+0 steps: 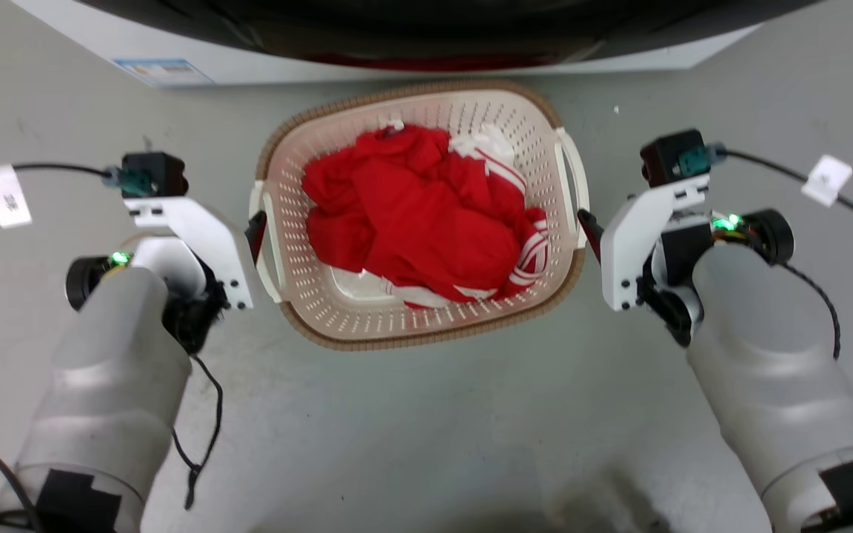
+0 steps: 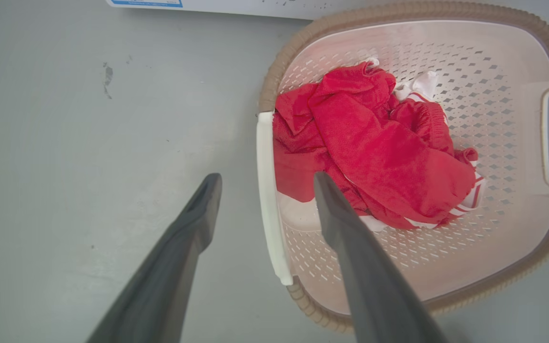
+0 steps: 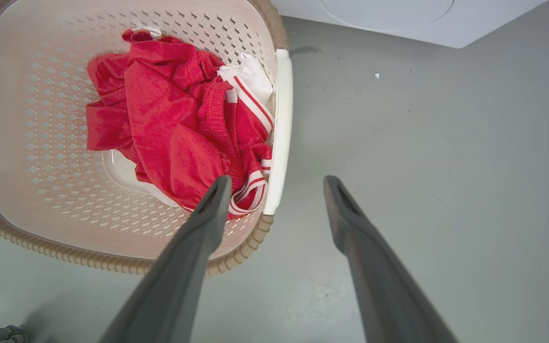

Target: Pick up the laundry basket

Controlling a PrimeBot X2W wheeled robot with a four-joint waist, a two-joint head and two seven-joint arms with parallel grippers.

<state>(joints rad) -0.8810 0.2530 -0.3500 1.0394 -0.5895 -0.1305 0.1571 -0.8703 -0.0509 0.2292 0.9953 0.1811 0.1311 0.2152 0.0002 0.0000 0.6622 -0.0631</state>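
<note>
I'm seeing the left gripper (image 2: 265, 178) spread, straddling the left handle (image 2: 268, 214) of the laundry basket (image 1: 426, 337) mid-frame; the right gripper (image 3: 278, 180), also spread, is straddling the right handle (image 3: 281, 119).

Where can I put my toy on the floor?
Bare floor lies between the two forearms, on the robot's side of the laundry basket. Crowded: both basket sides, where the left gripper and right gripper straddle its handles, and the strip by the washing machine.
</note>
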